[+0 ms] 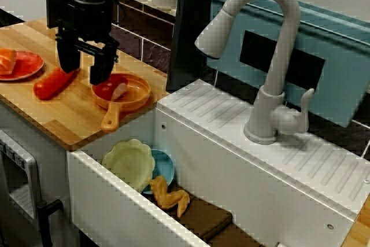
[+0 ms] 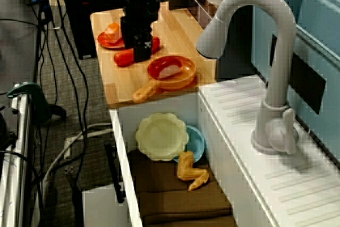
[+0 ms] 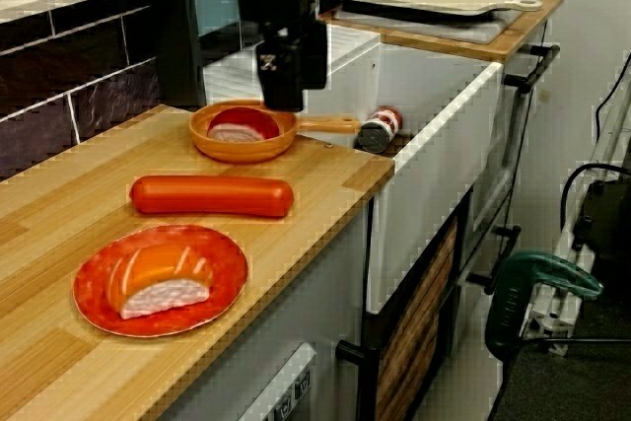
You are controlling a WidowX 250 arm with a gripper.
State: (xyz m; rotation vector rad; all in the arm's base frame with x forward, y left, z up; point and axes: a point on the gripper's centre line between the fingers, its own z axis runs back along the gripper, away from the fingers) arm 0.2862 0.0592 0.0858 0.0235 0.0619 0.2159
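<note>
The white sink [image 1: 115,203] fills the near middle of the view facing the faucet. The wooden counter [image 1: 63,114] butts against its left side, and the grey faucet [image 1: 277,56] stands on the ribbed drainboard [image 1: 231,125] behind it. The black gripper [image 1: 84,67] hangs above the counter with its two fingers spread apart and nothing between them.

The orange pan [image 1: 139,95] sits on the wood just right of the fingers. In this view the right finger ends at its left rim. In the view along the counter the gripper hangs over the pan's far rim. A pale piece [image 1: 119,91] lies inside it. The pan's handle runs toward the counter corner by the sink and ends close to the edge.

The red sausage [image 1: 52,85] lies just left of the pan, its upper end below the left finger. Whether either finger touches sausage or pan cannot be told. Bare wood lies between the sausage and the counter's front edge. The dark tiled wall closes in behind.

Further left a red plate [image 1: 26,67] carries a salmon piece [image 1: 6,61]. In the sink a yellow plate [image 1: 130,163] leans over a blue bowl [image 1: 165,169], with a chicken wing [image 1: 169,198] on a brown cloth [image 1: 202,218].
</note>
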